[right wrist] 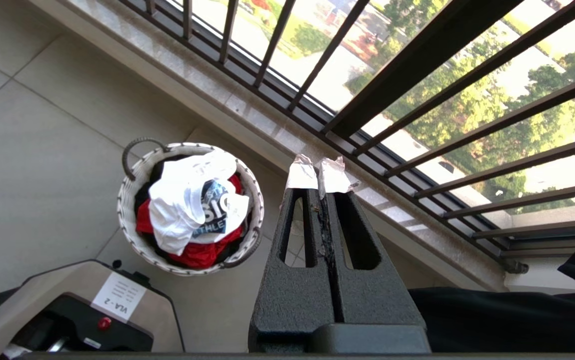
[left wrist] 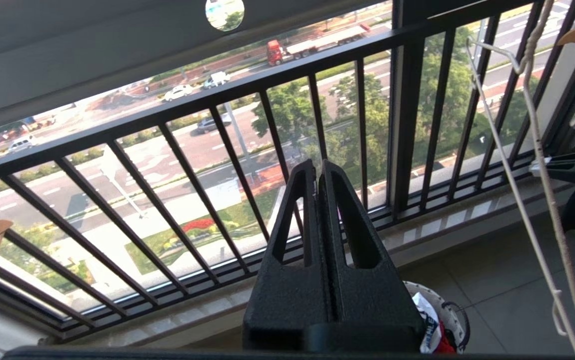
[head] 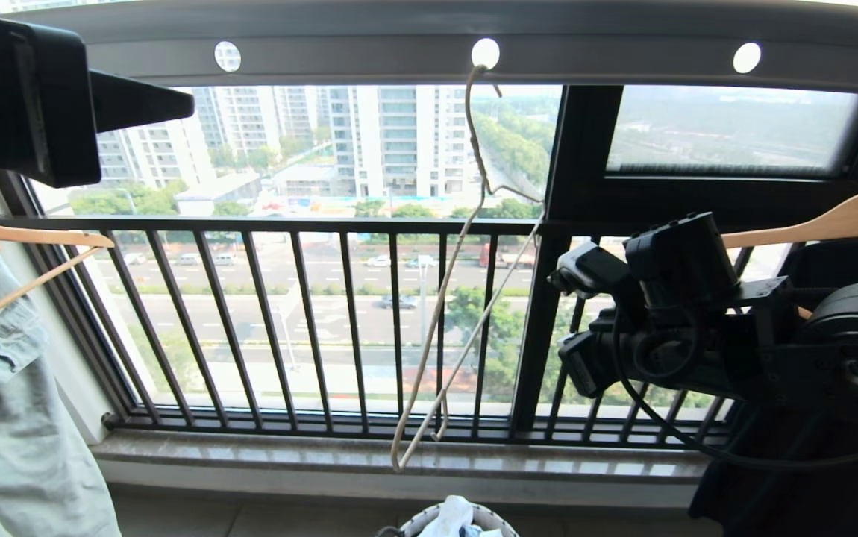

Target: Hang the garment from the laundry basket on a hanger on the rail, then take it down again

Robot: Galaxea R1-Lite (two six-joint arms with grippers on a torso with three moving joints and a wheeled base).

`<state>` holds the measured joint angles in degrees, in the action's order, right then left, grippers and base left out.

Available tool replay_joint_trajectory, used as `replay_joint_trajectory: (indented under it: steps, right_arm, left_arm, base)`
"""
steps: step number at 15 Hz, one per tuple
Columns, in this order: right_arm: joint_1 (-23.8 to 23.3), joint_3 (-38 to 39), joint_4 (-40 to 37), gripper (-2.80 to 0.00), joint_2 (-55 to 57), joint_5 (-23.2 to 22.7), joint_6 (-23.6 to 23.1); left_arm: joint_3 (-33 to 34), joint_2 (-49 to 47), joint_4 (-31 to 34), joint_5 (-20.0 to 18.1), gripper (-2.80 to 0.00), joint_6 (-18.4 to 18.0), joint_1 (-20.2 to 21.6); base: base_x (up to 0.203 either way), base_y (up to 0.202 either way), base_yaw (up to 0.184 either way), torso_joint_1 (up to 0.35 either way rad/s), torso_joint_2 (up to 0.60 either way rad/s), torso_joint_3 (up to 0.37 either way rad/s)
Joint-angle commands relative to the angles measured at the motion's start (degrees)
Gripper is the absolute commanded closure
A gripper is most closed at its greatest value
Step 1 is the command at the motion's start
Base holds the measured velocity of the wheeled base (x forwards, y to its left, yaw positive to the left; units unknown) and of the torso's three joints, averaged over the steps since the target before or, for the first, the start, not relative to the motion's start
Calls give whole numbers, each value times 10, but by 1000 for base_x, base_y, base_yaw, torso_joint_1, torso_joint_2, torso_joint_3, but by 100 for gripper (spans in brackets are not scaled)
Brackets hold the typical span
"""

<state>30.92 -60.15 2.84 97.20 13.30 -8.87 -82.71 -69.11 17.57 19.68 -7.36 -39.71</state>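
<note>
The garment (right wrist: 180,200), a white T-shirt with a dark blue print, lies crumpled on top in the laundry basket (right wrist: 128,200) on the floor; the basket's rim (head: 500,517) shows at the head view's lower edge. The hanger (head: 459,298), thin cream wire, hangs bare and tilted from a hole in the rail (head: 369,52). My left gripper (head: 189,108) is raised at the upper left near the rail, shut on nothing, well left of the hanger. My right gripper (right wrist: 319,172) is shut and empty, pointing down towards the floor beside the basket.
A red cloth (right wrist: 197,252) lies under the T-shirt. Wooden hangers hang at both sides: the left one (head: 26,235) carries pale trousers (head: 4,418), the right one (head: 832,220) a black shirt (head: 772,492). The black window railing (head: 287,224) and sill (head: 324,447) close off the front.
</note>
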Motion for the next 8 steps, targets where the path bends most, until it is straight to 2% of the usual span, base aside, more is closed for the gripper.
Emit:
replay_joint_trajectory:
  steps: [1,5,8]
  right_arm:
    - [0,13,1,0,-27,1,-9]
    - [0,53,0,0,-91,0,-10]
    - [0,94,-1,0,-164,0,-9]
  left_arm:
    - [65,78,-1,0,0,0,36]
    - [173,190,-4,0,0,9,99]
    - [240,273,-4,1,0,34,123]
  base:
    - [0,0,0,0,0,0]
    - [0,0,0,0,0,0]
    - [0,0,0,0,0,0]
